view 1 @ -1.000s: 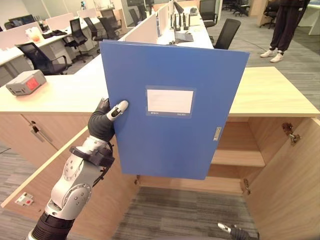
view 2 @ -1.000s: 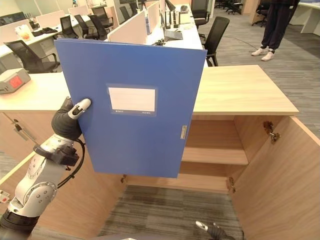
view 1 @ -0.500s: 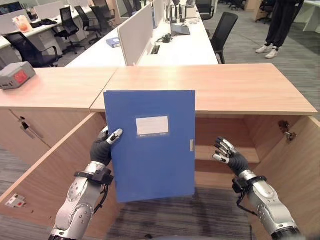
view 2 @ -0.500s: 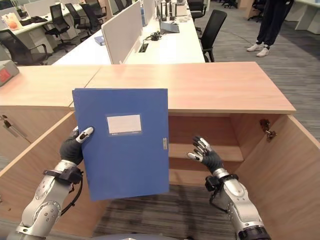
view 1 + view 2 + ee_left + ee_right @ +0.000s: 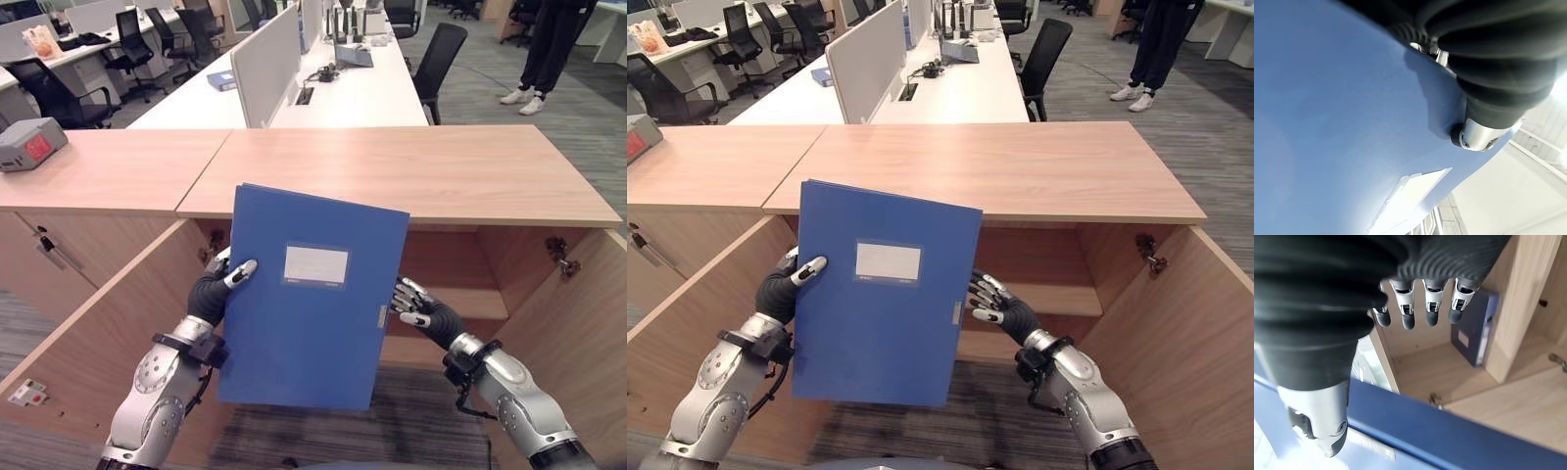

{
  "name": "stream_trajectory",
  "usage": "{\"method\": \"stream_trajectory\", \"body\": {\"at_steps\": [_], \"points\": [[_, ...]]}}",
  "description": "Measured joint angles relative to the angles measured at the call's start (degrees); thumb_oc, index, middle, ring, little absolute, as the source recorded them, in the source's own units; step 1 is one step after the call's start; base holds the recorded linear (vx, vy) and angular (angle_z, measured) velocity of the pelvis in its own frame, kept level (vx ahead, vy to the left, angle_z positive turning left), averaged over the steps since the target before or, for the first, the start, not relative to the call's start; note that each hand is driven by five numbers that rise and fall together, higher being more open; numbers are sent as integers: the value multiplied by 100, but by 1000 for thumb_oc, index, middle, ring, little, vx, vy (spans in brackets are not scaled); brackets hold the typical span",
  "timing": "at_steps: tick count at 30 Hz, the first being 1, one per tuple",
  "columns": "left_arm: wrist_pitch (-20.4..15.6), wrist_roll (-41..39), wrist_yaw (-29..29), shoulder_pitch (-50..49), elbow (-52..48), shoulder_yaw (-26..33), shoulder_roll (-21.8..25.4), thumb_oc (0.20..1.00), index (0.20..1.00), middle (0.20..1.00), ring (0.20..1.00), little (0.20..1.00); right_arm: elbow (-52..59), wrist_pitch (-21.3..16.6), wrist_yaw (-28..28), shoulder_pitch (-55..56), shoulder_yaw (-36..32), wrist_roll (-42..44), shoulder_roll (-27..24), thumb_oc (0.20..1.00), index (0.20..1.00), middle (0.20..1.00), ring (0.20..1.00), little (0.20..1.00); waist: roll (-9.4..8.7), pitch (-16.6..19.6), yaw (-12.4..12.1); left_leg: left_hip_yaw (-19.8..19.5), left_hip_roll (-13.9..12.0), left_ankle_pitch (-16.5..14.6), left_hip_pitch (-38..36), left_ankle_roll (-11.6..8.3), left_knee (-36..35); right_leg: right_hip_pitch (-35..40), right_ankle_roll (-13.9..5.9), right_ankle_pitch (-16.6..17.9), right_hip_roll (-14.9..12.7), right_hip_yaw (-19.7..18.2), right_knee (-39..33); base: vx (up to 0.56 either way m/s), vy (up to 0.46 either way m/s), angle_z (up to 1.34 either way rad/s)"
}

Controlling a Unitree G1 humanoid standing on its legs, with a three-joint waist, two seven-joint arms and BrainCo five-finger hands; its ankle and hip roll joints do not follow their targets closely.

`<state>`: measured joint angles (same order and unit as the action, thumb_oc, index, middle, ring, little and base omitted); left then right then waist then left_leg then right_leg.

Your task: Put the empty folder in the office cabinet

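The blue folder [image 5: 312, 299] is held upright, slightly tilted, at the centre of the frame, in front of the open office cabinet [image 5: 460, 269]. It is pinched at its left edge by the left hand [image 5: 217, 291], with the thumb laid on the front cover. The right hand [image 5: 998, 306] is seen at the folder's right edge, its fingers [image 5: 1431, 307] straight and spread. A second blue folder [image 5: 1474, 328] is seen standing inside the cabinet. A person's legs [image 5: 549, 49] are visible in the upper right.
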<state>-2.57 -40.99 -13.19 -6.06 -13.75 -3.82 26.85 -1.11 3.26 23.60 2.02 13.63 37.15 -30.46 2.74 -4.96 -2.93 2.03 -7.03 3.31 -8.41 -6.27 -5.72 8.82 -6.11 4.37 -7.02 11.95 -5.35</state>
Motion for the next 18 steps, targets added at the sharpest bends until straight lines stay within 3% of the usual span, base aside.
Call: {"method": "stream_trajectory", "body": {"at_steps": [18], "points": [[-22,439,-90,616,33,-93,-46,200,200,200,200,200,270,108,87,-591,388,1,307,1000,1000,1000,1000,1000,-40,31,37,28,2,8,1,-6,21,-52,21,33,29,-20,32,0,0,0]]}}
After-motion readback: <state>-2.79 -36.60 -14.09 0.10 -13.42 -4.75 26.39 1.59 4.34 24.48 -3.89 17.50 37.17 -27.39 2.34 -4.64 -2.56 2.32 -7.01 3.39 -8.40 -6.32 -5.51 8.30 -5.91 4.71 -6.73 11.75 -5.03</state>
